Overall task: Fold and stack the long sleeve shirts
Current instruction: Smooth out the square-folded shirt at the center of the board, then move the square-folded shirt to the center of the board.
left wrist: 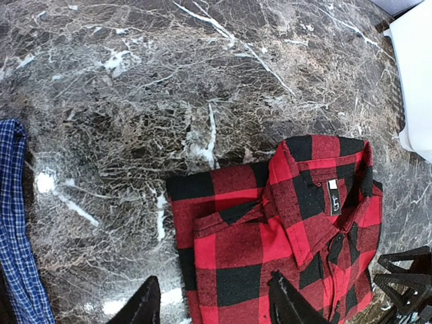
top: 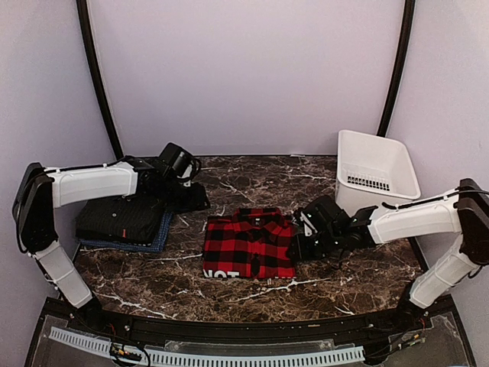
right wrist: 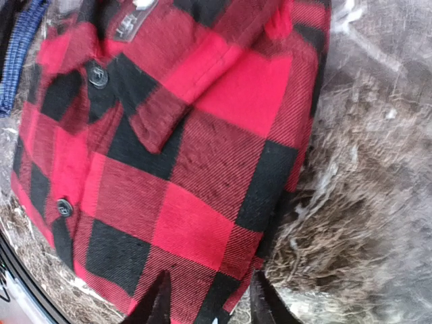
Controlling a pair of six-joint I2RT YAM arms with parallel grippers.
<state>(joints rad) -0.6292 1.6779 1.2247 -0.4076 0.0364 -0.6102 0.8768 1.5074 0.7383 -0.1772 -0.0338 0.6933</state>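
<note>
The red-and-black checked shirt (top: 248,245) lies folded at the table's middle, with white letters on black at its near edge. It also shows in the left wrist view (left wrist: 270,250) and the right wrist view (right wrist: 175,148). The black shirt (top: 122,218) with a small red tag lies on the blue shirt (top: 160,235) at the left. My left gripper (top: 199,200) is open and empty above the table, between the stack and the checked shirt's far left corner (left wrist: 212,307). My right gripper (top: 298,246) is open, its fingers astride the checked shirt's right edge (right wrist: 209,307).
A white plastic basket (top: 374,172) stands at the back right, and its corner shows in the left wrist view (left wrist: 415,81). The table (top: 252,180) is dark marble. The blue shirt's edge shows in the left wrist view (left wrist: 17,236) and the right wrist view (right wrist: 20,47).
</note>
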